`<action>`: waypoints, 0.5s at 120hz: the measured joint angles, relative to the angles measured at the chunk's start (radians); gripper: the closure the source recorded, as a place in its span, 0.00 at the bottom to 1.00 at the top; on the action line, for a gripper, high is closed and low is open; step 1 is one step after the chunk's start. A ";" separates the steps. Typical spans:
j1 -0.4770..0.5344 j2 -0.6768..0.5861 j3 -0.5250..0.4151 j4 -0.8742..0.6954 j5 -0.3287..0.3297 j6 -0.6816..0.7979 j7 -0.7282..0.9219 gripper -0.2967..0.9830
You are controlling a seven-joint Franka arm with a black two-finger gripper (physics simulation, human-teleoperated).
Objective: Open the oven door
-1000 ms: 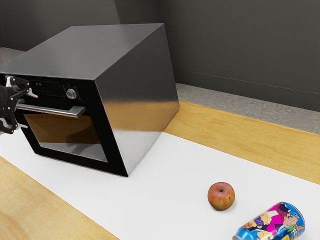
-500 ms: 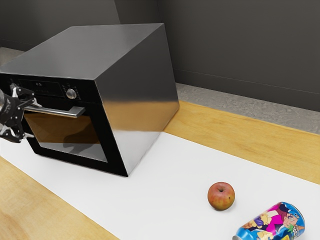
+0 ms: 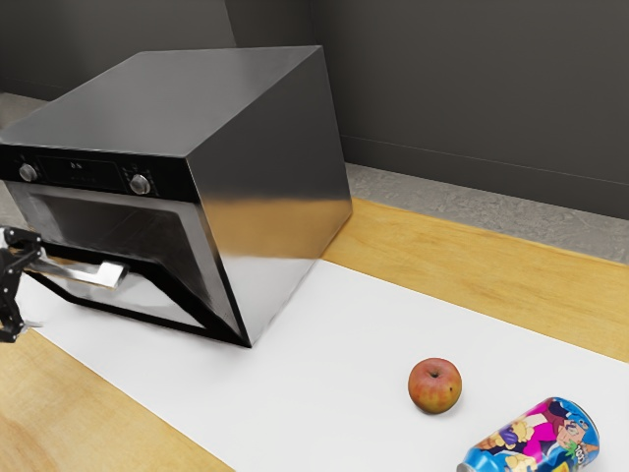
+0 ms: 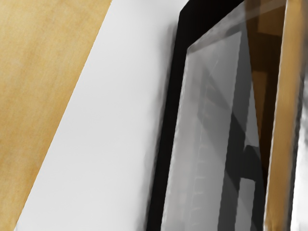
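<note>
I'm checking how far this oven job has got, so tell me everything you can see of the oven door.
The black-framed oven door stands partly open, its top tipped outward and its lower edge at the base of the grey, metal-looking oven. Its see-through, glass-like pane shows reflections. Across its upper front runs a silvery bar handle. The black two-finger gripper is at the handle's end toward the exterior view's left, jaws apart; whether they touch it, I cannot tell.
</note>
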 joint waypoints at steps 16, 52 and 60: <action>0.071 -0.249 -0.051 -0.181 -0.006 0.000 -0.004 0.23; 0.068 -0.372 -0.064 -0.241 -0.006 -0.022 -0.010 0.23; 0.014 -0.331 -0.064 -0.073 0.056 -0.095 -0.011 0.24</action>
